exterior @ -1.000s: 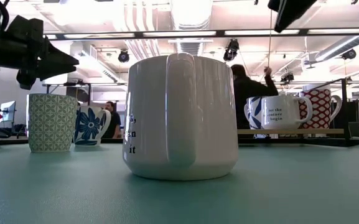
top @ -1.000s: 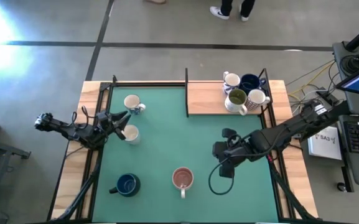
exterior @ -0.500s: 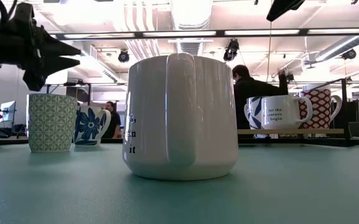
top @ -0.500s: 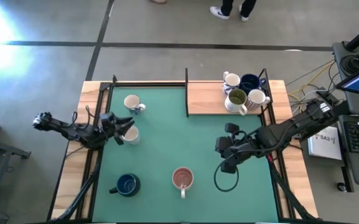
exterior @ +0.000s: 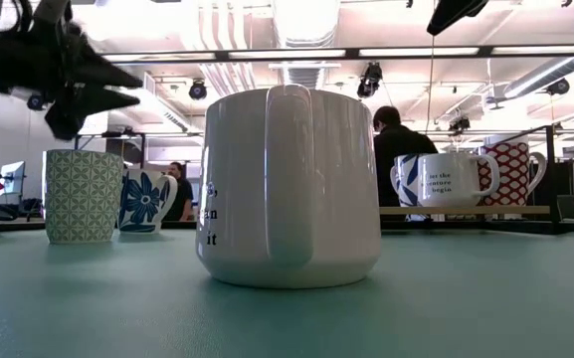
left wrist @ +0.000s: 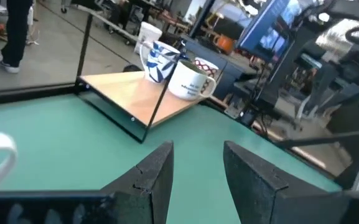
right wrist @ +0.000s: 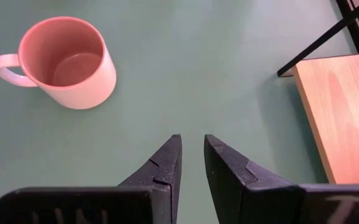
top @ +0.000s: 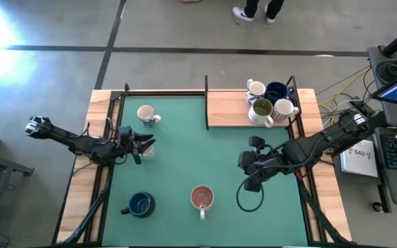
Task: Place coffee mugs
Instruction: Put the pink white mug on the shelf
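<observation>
Coffee mugs sit in two groups in your overhead view. Nearest the bottom of the frame, a dark blue mug [top: 140, 204] stands at lower left of the green mat [top: 184, 158] and a pink mug [top: 201, 198] at lower centre, handle toward the bottom edge. Your right gripper [top: 248, 167] hangs just right of and above the pink mug, apart from it; in the right wrist view its fingers [right wrist: 164, 167] stand nearly closed with a narrow gap and nothing between them, and the pink mug [right wrist: 67, 62] lies at upper left, well clear of the tips.

Further up, at middle left, your left gripper [top: 145, 145] sits over a cream mug [top: 146, 151] that it partly covers. The left wrist view shows its fingers [left wrist: 156, 174] parted and holding nothing. Whether they touch that mug you cannot tell.

Above that, a white mug [top: 146, 114] stands alone at upper left. Farthest, at upper right, four mugs [top: 268, 100] cluster on the wooden shelf [top: 226, 110].
</observation>
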### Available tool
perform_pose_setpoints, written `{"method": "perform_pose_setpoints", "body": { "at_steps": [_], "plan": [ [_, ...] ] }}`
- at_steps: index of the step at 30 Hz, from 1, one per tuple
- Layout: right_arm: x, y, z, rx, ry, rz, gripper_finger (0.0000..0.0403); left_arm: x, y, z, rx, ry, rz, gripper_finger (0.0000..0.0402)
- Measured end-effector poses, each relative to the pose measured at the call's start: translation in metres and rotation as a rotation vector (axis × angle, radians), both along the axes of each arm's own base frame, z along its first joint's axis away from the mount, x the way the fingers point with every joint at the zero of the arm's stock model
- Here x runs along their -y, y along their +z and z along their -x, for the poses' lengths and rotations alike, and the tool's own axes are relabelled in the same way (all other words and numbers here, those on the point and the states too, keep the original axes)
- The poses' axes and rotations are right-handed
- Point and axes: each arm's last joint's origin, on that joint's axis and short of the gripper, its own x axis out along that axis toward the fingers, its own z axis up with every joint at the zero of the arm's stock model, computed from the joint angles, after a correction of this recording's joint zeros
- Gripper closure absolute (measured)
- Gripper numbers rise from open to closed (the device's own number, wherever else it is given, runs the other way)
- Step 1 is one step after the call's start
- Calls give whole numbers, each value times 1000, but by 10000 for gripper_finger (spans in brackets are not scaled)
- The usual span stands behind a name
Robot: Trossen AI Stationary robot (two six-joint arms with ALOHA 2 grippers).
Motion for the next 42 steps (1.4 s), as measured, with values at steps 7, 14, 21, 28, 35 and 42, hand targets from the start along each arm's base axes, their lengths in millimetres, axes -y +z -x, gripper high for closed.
{"method": "perform_pose_setpoints", "body": {
  "at_steps": [7, 14, 21, 28, 35, 42],
  "plan": [
    [0, 0, 0, 1, -10, -6, 344, 9, 20, -24, -180, -10, -21, 278],
    [1, -1, 1, -7, -51, -28, 344, 21, 25, -55, -339, -74, 5, 278],
    [2, -6, 4, -42, -52, -11, 344, 35, 38, -89, -454, -167, -3, 278],
    [3, -10, 5, -62, -52, -1, 344, 47, 44, -118, -601, -243, 84, 278],
    [3, -14, 6, -65, -100, -25, 344, 75, 40, -158, -686, -330, 176, 278],
    [4, -28, 9, -92, -179, -51, 344, 96, 38, -192, -804, -340, 168, 278]
  ]
}}
